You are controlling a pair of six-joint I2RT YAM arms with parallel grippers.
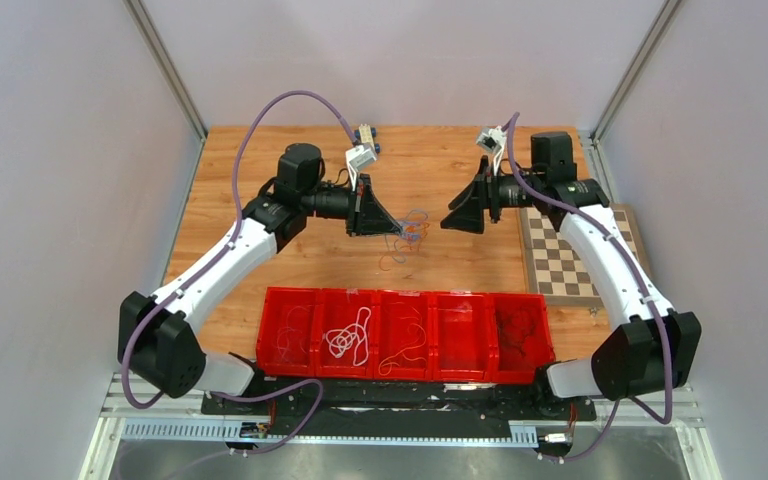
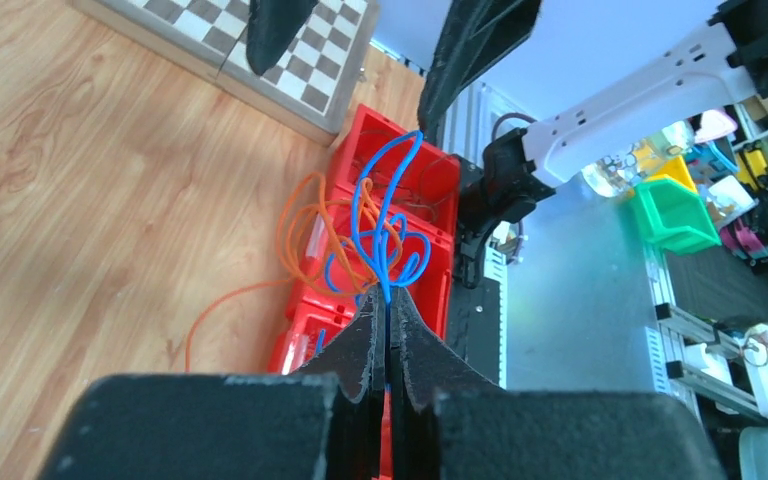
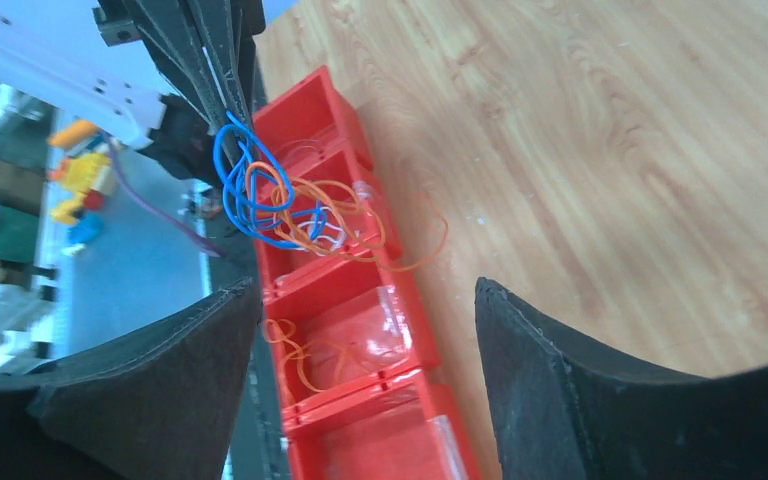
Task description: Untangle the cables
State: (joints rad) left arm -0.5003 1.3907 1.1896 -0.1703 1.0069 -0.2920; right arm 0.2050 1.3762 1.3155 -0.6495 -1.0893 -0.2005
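**Above mid-table, left claw (image 2: 388, 300) pinches the cables (image 1: 408, 235)**

My left claw is clamped tight on the blue cable (image 2: 392, 200), with the orange cable (image 2: 305, 215) looped through it. The knot hangs at twelve o'clock from the red bins (image 1: 460, 297). My right claw (image 3: 365, 288), at three o'clock of the knot, gapes wide and holds nothing.

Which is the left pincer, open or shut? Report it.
The left pincer is shut on the blue cable. In the left wrist view its fingers press together, blue strands running out between them.
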